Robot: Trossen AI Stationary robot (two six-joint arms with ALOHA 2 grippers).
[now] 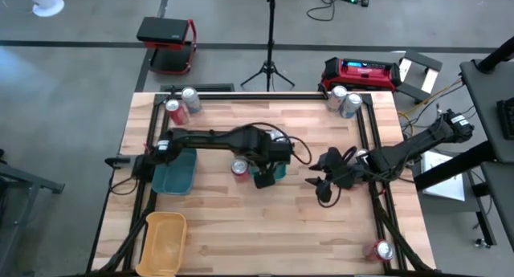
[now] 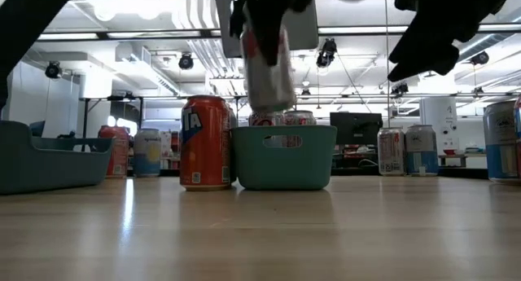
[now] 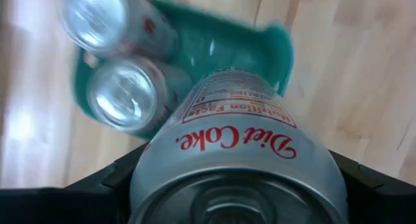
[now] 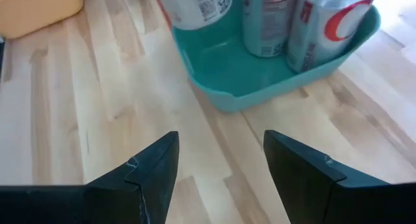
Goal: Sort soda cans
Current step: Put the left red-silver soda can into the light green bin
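Two silver cans (image 3: 120, 94) already stand upright in the small teal bin (image 3: 276, 49) at the middle of your table, their round shiny tops catching the light. The bin is smooth moulded plastic with rounded corners and a slot handle in its wall, as the low view shows. Your left gripper (image 1: 265, 174) is clamped on a third can, a silver-grey Diet Coke can (image 3: 237, 159) with red lettering and a nutrition panel; it hangs upright over the bin, its base above the rim and not yet down inside. Your left arm reaches from the left edge across to the table's centre, wrist bent down over the bin.

An orange can (image 2: 204, 142) stands on the wood just beside the bin, on its left in the low view. A larger teal bin (image 1: 175, 173) sits near the left arm's base and a ribbed yellow bin (image 1: 165, 238) at the near left corner. More cans wait at the edges: a pair at the far left corner (image 1: 183, 104), a pair at the far right corner (image 1: 344, 100), and one at the near right corner (image 1: 381, 250).

Your right gripper (image 4: 218, 169) hovers low over the pale plank tabletop (image 4: 58, 113), right of the small bin, its two dark wedge-shaped fingers spread apart and holding nothing.
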